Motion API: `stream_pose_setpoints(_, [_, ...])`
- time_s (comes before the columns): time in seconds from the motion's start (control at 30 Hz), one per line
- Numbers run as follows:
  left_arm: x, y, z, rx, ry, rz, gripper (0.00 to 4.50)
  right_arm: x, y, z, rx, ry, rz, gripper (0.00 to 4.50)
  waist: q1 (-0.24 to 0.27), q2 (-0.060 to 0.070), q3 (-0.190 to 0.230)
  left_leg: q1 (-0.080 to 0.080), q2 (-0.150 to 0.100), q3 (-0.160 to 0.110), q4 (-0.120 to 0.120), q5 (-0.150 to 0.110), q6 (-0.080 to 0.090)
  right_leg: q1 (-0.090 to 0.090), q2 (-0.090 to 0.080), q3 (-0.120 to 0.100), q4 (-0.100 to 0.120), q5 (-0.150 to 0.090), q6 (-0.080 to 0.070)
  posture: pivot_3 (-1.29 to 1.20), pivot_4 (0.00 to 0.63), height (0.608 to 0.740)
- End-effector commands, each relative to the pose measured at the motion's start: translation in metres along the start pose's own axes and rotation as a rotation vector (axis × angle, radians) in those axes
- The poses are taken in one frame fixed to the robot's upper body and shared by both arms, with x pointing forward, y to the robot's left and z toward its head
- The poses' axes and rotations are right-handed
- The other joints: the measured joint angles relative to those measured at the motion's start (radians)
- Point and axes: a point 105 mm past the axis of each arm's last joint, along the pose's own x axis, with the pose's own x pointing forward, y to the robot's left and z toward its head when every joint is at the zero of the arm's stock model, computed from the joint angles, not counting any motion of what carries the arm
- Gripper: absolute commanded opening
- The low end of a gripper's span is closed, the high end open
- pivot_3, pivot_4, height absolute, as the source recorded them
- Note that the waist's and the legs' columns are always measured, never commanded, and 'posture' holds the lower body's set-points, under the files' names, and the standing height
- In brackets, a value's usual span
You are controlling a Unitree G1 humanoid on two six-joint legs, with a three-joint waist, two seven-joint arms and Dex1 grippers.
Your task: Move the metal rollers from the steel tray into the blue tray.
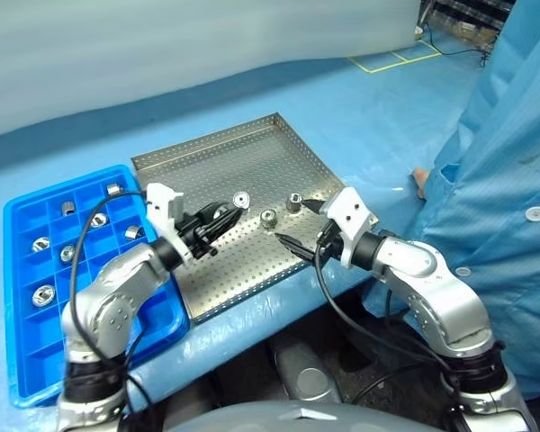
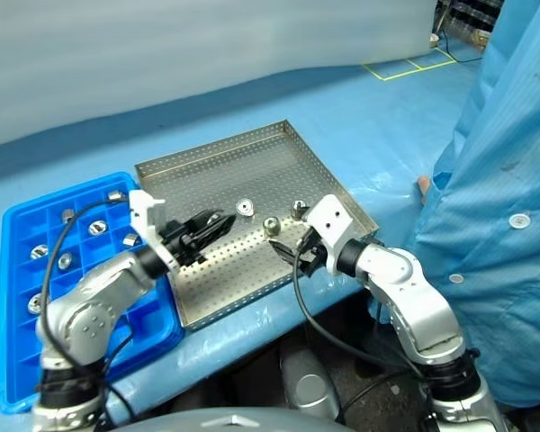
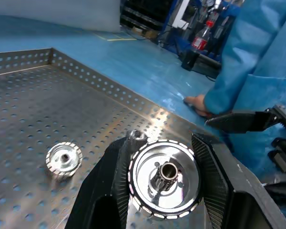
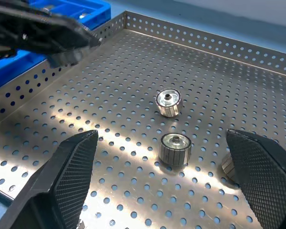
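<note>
A: Starting at the left — what's there?
B: The blue tray [image 1: 36, 360] on the blue tabletop [image 1: 360, 117], with seven rollers in its compartments, one [image 1: 43, 294] nearest the front.
A: And the left claw [image 1: 218, 219]?
B: Closed on a roller [image 3: 164, 178], held above the steel tray [image 1: 252, 153] near its left side.
A: What lies in the steel tray?
B: Three loose rollers — one [image 1: 240, 200] just past the left claw, one [image 1: 269, 217] in the middle, one [image 1: 293, 202] beside it to the right.
A: The right claw [image 1: 299, 227]?
B: Wide open, holding nothing, over the tray's right part, near the middle roller. A person in a blue coat [image 1: 504, 180] stands at the right.
</note>
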Motion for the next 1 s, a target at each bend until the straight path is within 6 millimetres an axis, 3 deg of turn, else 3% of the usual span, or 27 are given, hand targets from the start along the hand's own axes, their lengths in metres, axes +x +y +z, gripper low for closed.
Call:
stream_pose_setpoints(0.03, [-0.032, 0.009, 0.013, 0.244, 0.046, 0.155, 1.77, 0.005, 0.009, 0.013, -0.002, -0.063, 0.079, 4.50, 0.017, -0.001, 0.000, 0.000, 0.000, 0.000, 0.000, 0.000, 0.000, -0.001, 0.000, 0.000, 0.000, 0.000, -0.001, -0.17, 0.150, 0.740])
stream_pose_setpoints(0.13, [-0.063, 0.009, 0.027, 0.334, 0.029, 0.228, 1.77, 0.006, 0.022, 0.014, 0.066, -0.082, 0.195, 4.50, 0.062, 0.000, 0.001, -0.001, 0.002, -0.001, -0.003, 0.000, 0.000, -0.003, 0.000, -0.001, 0.001, -0.002, -0.004, -0.12, 0.150, 0.740])
stream_pose_setpoints(0.3, [-0.098, 0.007, 0.038, 0.434, 0.060, 0.334, 1.77, 0.013, 0.023, 0.013, 0.064, -0.085, 0.224, 4.50, 0.151, 0.000, 0.001, -0.004, 0.002, -0.001, -0.003, -0.001, -0.002, -0.005, -0.001, -0.003, 0.000, -0.004, -0.006, -0.03, 0.150, 0.740])
stream_pose_setpoints(0.57, [-0.142, 0.015, 0.006, 0.395, 0.250, 0.485, 1.77, 0.024, 0.025, 0.012, 0.045, -0.080, 0.271, 4.50, 0.261, 0.000, 0.001, -0.004, 0.003, 0.000, -0.002, -0.001, -0.002, -0.006, -0.001, -0.004, 0.001, -0.008, -0.012, 0.05, 0.150, 0.740])
stream_pose_setpoints(0.77, [-0.157, 0.029, -0.007, 0.315, 0.256, 0.607, 1.77, 0.027, 0.025, 0.011, 0.026, -0.068, 0.292, 4.50, 0.308, 0.000, 0.001, -0.003, 0.003, 0.001, 0.000, -0.001, -0.002, -0.004, -0.001, -0.006, 0.001, -0.008, -0.012, 0.07, 0.150, 0.740])
stream_pose_setpoints(1.0, [-0.160, 0.041, -0.019, 0.262, 0.270, 0.654, 1.77, 0.028, 0.025, 0.010, 0.007, -0.058, 0.294, 4.50, 0.322, 0.000, 0.001, -0.002, 0.003, 0.001, 0.001, -0.001, -0.002, -0.003, -0.001, -0.007, 0.001, -0.008, -0.013, 0.06, 0.150, 0.740])
